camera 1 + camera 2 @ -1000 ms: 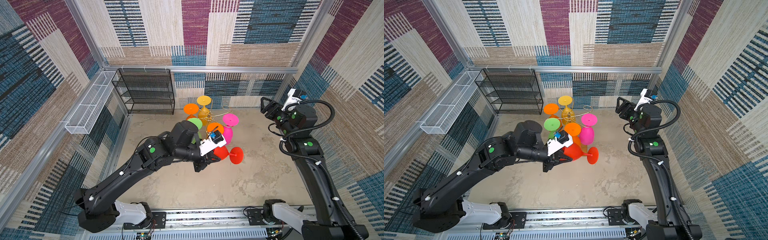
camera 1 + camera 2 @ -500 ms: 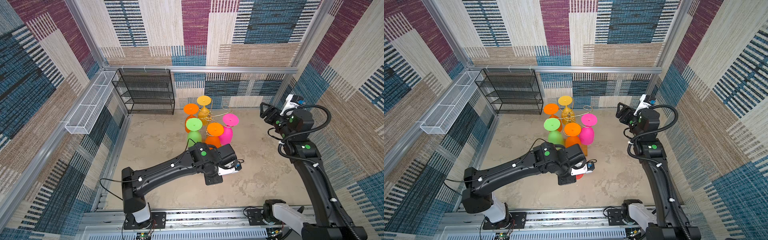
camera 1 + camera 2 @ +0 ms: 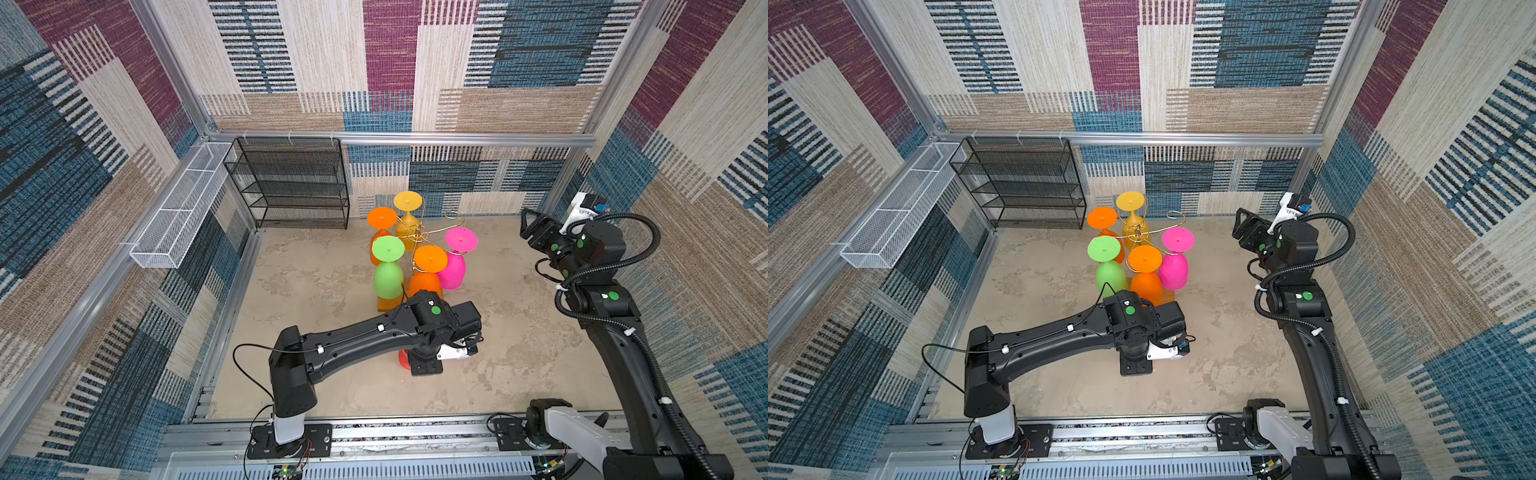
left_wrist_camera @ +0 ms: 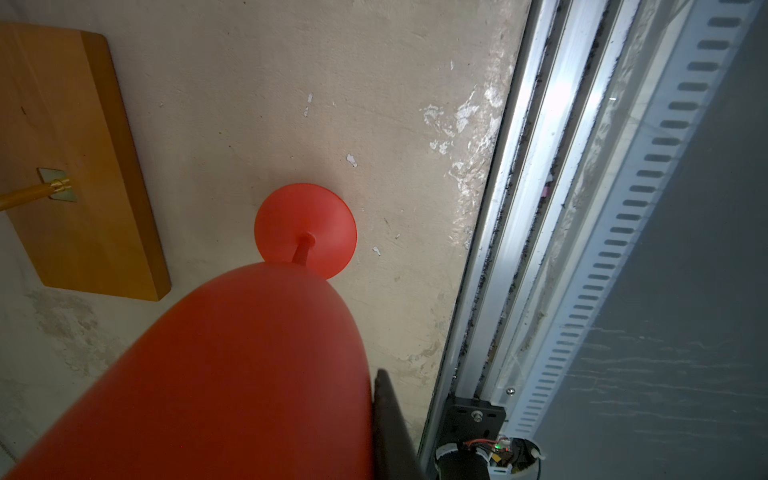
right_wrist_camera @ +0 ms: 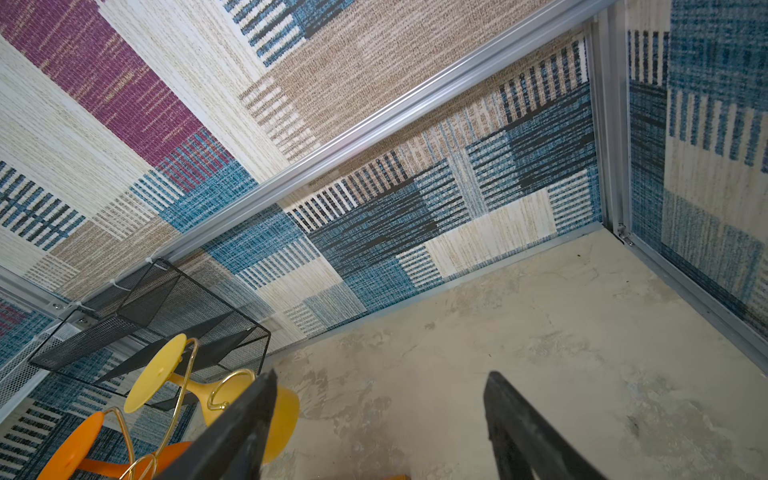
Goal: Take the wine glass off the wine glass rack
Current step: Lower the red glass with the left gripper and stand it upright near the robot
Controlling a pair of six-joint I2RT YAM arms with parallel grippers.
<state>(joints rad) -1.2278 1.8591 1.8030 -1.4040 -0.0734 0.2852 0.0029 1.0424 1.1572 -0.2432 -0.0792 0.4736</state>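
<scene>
One mottled beige floor, patchwork woven walls: left claw clamps wine glass, right claw apart.

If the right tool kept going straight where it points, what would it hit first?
Probably the bare floor near the back wall's foot. The open right tool aims past the yellow glass, missing it, though depth is hard to judge.

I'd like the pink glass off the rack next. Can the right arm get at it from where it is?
Probably yes. The pink glass hangs on the side of the rack facing the right end effector, which is open and empty, with nothing standing between them.
</scene>
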